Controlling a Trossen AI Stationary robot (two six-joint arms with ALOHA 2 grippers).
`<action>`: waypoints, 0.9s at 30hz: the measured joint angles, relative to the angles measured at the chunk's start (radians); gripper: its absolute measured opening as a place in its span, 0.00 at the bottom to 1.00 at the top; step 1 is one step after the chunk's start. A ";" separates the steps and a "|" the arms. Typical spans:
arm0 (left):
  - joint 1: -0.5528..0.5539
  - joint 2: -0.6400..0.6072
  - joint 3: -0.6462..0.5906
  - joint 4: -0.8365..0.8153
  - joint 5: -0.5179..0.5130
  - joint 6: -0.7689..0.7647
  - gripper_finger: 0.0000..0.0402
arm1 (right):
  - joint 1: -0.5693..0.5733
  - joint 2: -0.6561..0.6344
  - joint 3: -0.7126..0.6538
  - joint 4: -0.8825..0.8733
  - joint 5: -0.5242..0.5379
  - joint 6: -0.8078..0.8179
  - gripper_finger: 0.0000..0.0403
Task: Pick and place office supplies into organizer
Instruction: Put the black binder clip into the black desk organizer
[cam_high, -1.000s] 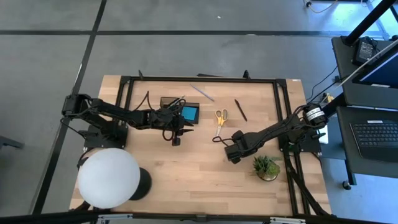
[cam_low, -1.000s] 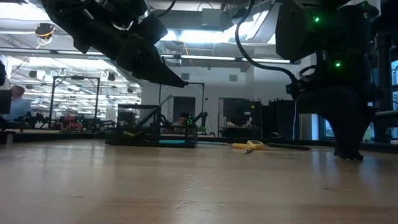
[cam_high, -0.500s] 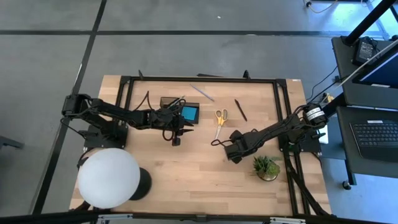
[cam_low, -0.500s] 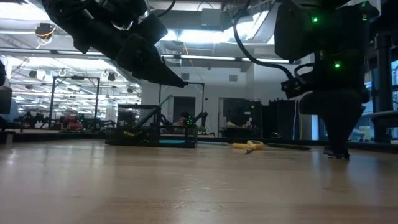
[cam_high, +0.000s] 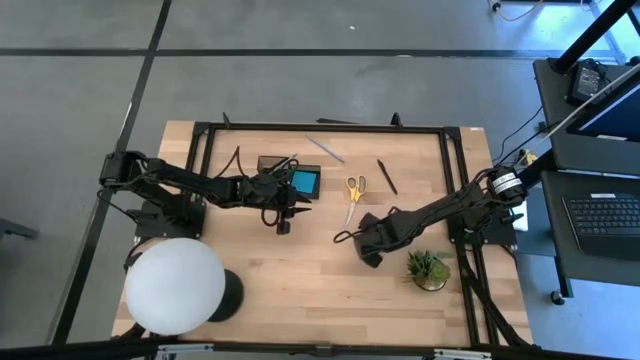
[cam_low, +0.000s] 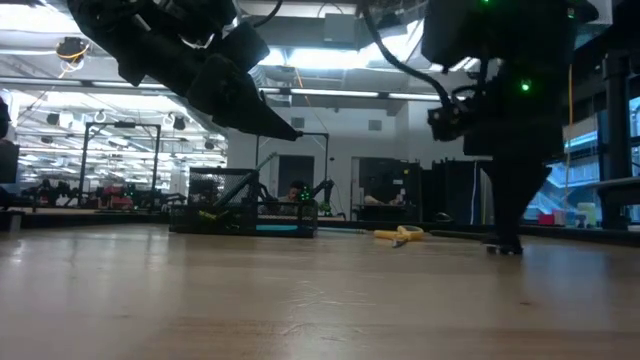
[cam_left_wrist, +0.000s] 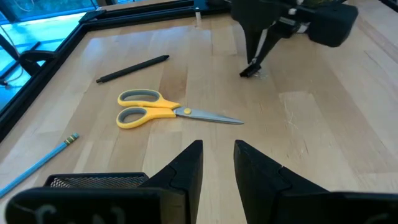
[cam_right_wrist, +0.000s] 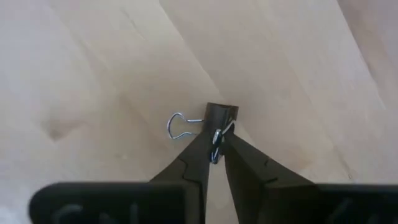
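On the right half of the table (cam_high: 300, 280), between the scissors (cam_high: 354, 188) and the potted plant (cam_high: 428, 268): right gripper (cam_high: 379, 236), reaching in from the right edge with its tip down at the wood. From its own wrist camera, fingers (cam_right_wrist: 193, 165) nearly closed and pinched on a small black clip (cam_right_wrist: 221, 116), one wire handle of the clip sticking out to the side over the bare boards. Down at table level in the low view (cam_low: 503, 246); cannot tell whether the clip touches the wood or sits just above it.

Near the left-middle of the table: left gripper (cam_high: 284, 222), just beside the black tray (cam_high: 272, 165) on its front side and raised above the surface (cam_low: 285, 130). Fingers (cam_left_wrist: 189, 163) parted by a narrow gap, nothing between them.

Inside the tray, at its right end: blue note pad (cam_high: 305, 182), with some thin dark items in the other part, too small to tell.

Outside the tray, on the wood: scissors with yellow handles, to the right of the tray and apart from it; dark pen (cam_high: 387, 176) a little further right; light pencil (cam_high: 325, 148) near the back bar of the black frame (cam_high: 320, 128).

At the front left corner: big white lamp (cam_high: 175, 285).
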 joint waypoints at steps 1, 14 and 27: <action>0.000 0.000 0.000 0.000 0.000 0.000 0.21 | 0.000 0.000 0.007 0.004 0.000 -0.017 0.13; 0.000 0.000 0.000 -0.016 0.000 0.000 0.21 | -0.021 0.000 0.102 0.064 0.066 -0.231 0.03; 0.000 0.000 0.000 -0.018 0.000 -0.001 0.21 | -0.022 0.000 0.114 -0.078 0.077 -0.057 0.20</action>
